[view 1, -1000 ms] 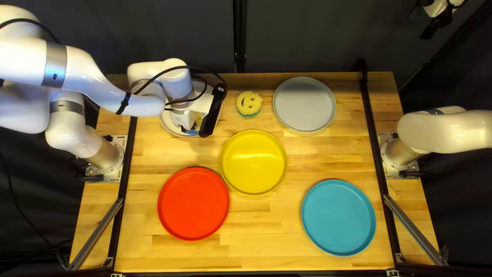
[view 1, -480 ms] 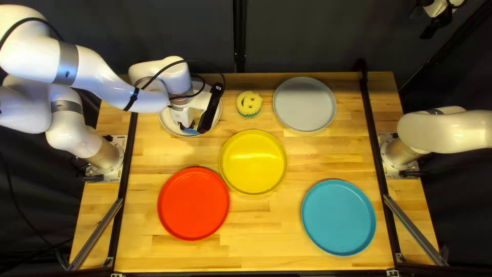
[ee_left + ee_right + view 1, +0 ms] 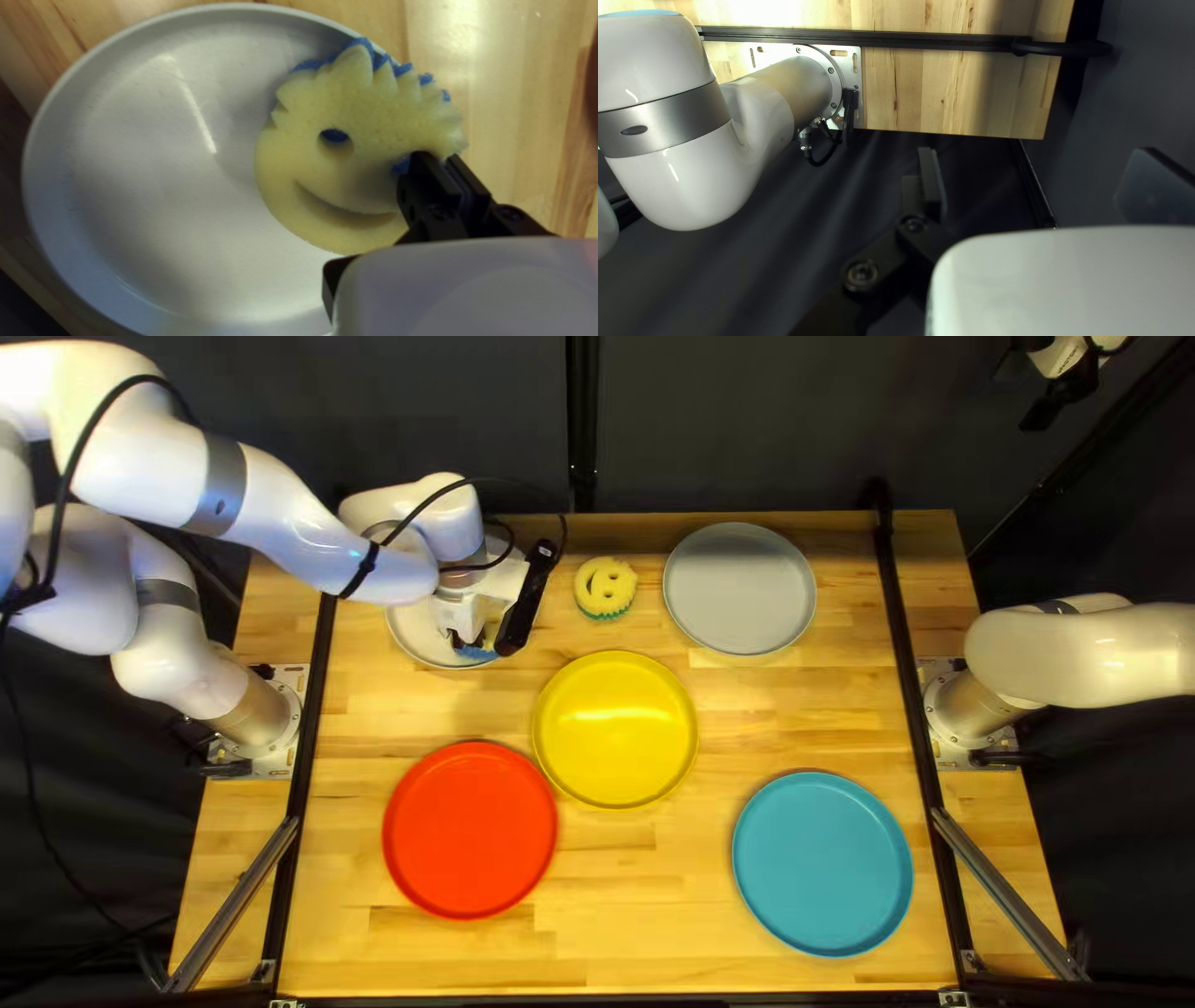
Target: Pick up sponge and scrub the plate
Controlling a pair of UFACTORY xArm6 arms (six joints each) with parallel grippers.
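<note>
Over the pale plate at the table's far left, my left gripper [image 3: 478, 636] holds the sponge; the blue underside of the sponge [image 3: 474, 652] shows below it. In the left wrist view the round yellow smiley sponge [image 3: 336, 186] lies over one side of the plate [image 3: 143, 180], overlapping its rim. The left gripper [image 3: 443, 160] has one finger in an eye hole and the other outside the sponge's edge, pinching that edge. My right gripper [image 3: 1056, 396] is raised at the top right corner. In the right wrist view the right gripper [image 3: 1041, 183] stands wide open, empty.
A second yellow smiley sponge [image 3: 606, 588] with a green underside sits right of the pale plate. Beyond it is a grey plate [image 3: 740, 589]. Nearer are yellow [image 3: 616, 729], red [image 3: 469, 830] and blue [image 3: 823, 864] plates. Dark rails [image 3: 909, 685] run along both table sides.
My left gripper moved down over the pale plate, carrying the sponge. The right arm and the other plates stayed still.
</note>
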